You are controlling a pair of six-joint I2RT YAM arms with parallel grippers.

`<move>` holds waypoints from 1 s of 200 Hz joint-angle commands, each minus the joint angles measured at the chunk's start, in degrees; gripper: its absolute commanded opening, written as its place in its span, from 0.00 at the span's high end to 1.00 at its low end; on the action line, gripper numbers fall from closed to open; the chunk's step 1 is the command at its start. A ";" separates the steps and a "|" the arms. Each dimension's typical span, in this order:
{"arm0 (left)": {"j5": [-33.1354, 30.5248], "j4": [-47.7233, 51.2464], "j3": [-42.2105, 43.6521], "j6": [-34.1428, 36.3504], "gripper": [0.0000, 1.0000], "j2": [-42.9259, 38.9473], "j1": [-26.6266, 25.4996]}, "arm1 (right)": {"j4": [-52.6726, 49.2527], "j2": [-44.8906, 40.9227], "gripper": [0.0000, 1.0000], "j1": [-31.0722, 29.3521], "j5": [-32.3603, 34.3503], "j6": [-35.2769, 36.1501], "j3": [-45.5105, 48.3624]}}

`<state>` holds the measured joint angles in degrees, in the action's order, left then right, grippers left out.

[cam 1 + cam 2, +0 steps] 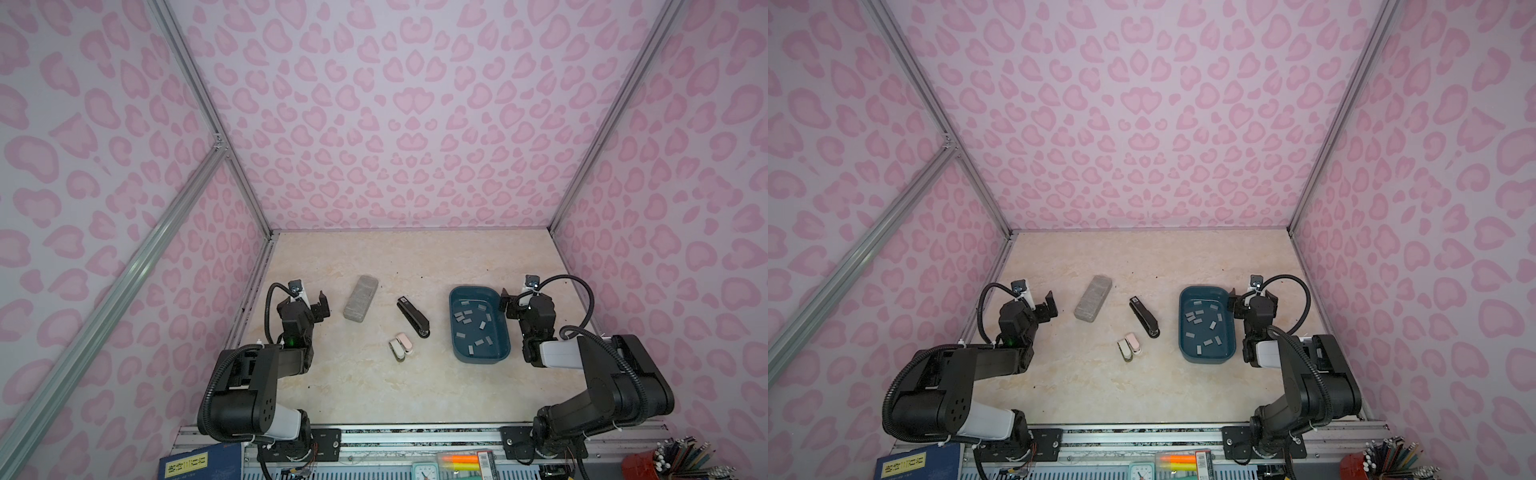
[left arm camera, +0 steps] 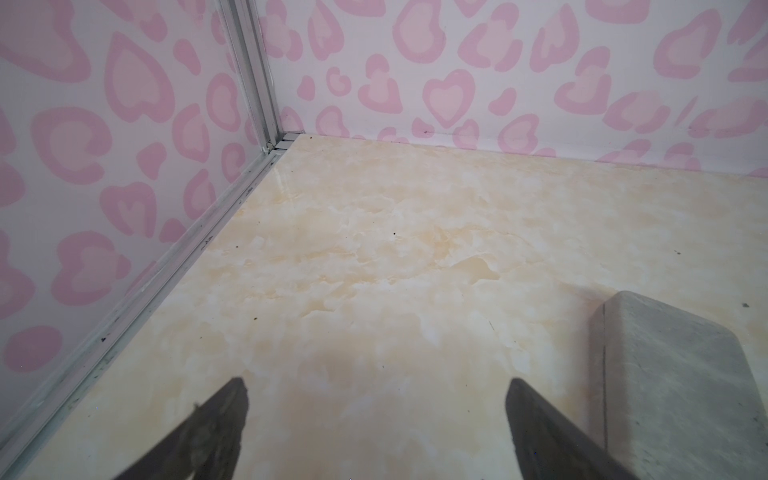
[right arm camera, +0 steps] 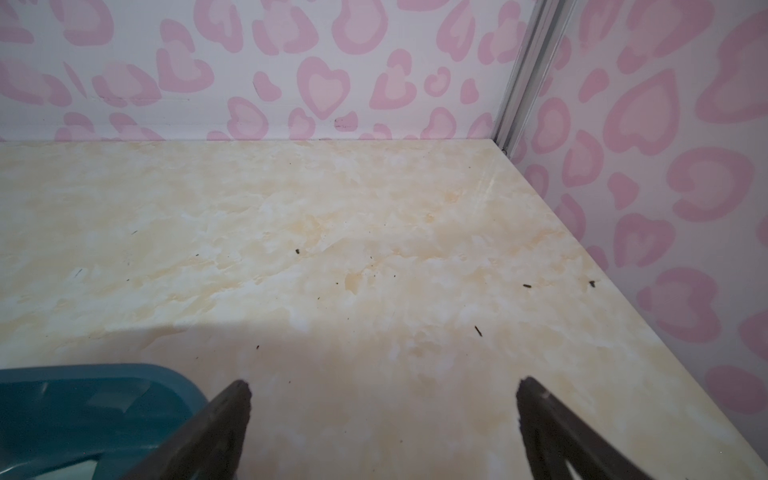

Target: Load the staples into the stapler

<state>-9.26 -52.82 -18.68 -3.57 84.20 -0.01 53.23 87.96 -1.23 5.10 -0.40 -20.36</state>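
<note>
The black stapler (image 1: 412, 318) lies shut and slanted mid-table, seen in both top views. To its right, several small grey staples (image 1: 483, 325) are scattered inside a dark teal tray (image 1: 473, 288). My left gripper (image 2: 376, 388) hovers open over bare table near the left wall, with nothing between its fingers. It is well left of the stapler. Open and empty too, my right gripper (image 3: 384, 388) hangs just beyond the tray's far right corner (image 3: 104, 370).
A grey speckled block (image 1: 360, 304) lies between my left gripper and the stapler, close by one left finger (image 2: 540, 428). Two small staplers, pink and white (image 1: 401, 347), lie nearer the front. Pink patterned walls enclose three sides.
</note>
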 commanded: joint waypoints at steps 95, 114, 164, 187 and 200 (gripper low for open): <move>0.29 -2.93 -0.29 -0.11 0.02 0.07 0.01 | 0.16 0.01 0.00 -0.08 0.19 -0.04 -0.12; 0.29 -3.03 -0.17 -0.04 0.02 -0.03 0.01 | 0.25 -0.02 0.00 -0.08 0.20 -0.04 -0.04; -5.65 17.89 -8.93 -2.04 0.02 -6.75 -0.82 | -13.00 -7.47 0.00 -0.43 4.40 -0.53 -3.82; -3.18 25.42 -11.96 -5.47 0.02 -11.95 -0.78 | -29.20 -10.53 0.00 -0.18 11.12 -3.91 -10.92; -1.62 25.91 -11.15 -6.40 0.02 -16.13 -0.93 | -33.88 -12.08 0.00 -0.06 13.87 -8.46 -12.94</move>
<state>-12.38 -36.36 -30.02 -6.55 73.56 -0.78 36.49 77.93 -1.48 10.85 -1.93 -29.91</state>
